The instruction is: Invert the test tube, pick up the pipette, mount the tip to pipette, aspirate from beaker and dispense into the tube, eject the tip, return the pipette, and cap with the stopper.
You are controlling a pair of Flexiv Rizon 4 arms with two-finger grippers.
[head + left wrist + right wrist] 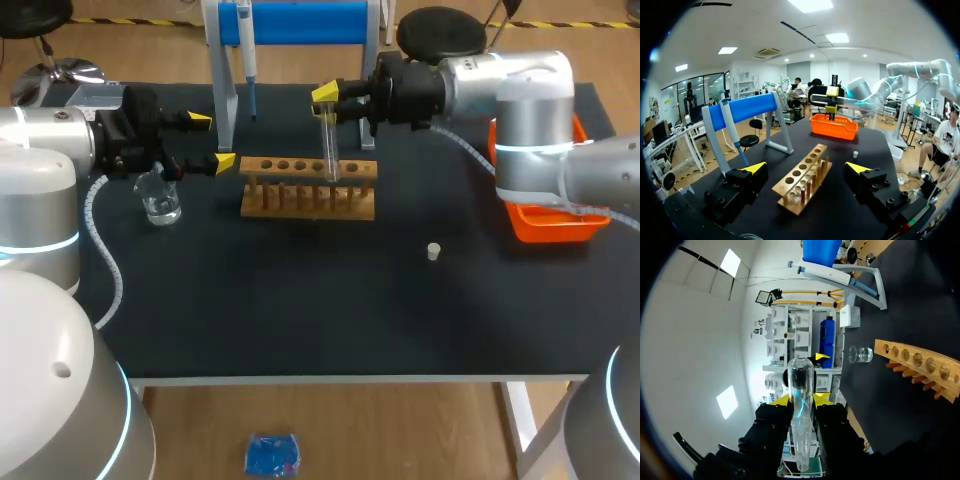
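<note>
**Right arm.** My right gripper [326, 100] is clamped on the test tube [329, 145], with a finger against the glass on either side. It holds the tube over the wooden rack [308, 170], above the holes toward the rack's right end. I cannot tell whether the tube's near end touches the rack top.

**Long axis.** In the right wrist view the tube lies crosswise to the fingers. Its rounded end points away from the blue stand [300, 20] at the back of the table. I therefore judge it closer to level than upright, partway through the inversion. The head view alone does not settle the tilt, and the tube's mouth is hidden.

**Coming move.** The wrist roll has to bring the tube's axis in line with a rack hole before any lowering. The right arm is the only one placed for this.

**Left arm.** My left gripper [212, 140] has its fingers wide apart and holds nothing. It is just beside the rack's left end and over the beaker [160, 203]. It is the nearer arm to the pipette [247, 55], which hangs on the stand.

**Clearances.**
- The stand's legs are close behind the rack, so the tube's other end has little room on that side.
- The stopper [433, 251] lies alone on the table [300, 310], well apart from the rack.
- The orange tray [550, 225] sits at the right edge, under the right arm.
</note>
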